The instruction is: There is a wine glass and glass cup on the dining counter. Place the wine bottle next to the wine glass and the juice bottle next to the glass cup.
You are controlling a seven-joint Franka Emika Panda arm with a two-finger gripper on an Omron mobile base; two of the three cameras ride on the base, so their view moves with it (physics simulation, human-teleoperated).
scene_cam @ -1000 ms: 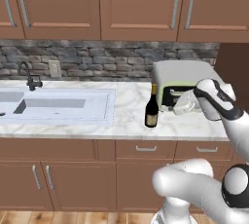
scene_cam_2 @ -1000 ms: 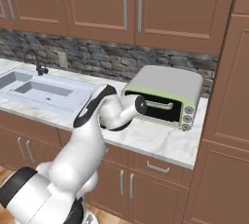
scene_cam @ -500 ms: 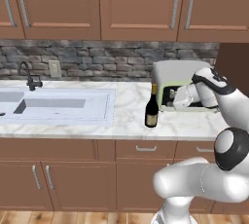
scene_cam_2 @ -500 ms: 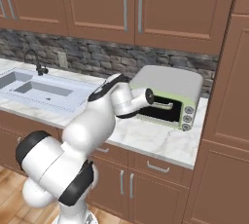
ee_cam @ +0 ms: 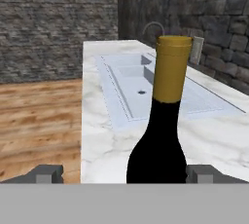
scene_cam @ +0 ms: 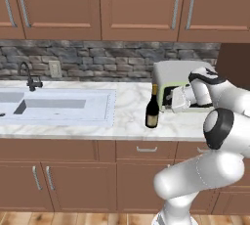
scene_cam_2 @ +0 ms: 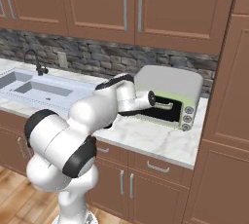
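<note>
Pincer (ee_cam: 124,173) spread wide, fingertips flanking the wine bottle (ee_cam: 160,135), seemingly not touching.

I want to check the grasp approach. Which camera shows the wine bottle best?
The hand view: the wine bottle stands close and centred between the open fingers. The left base view shows the whole bottle small on the counter; in the right base view the arm hides it.

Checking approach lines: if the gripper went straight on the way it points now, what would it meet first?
The wine bottle: it stands upright dead ahead of the open gripper, between its fingertips' line, though how near is unclear.
</note>
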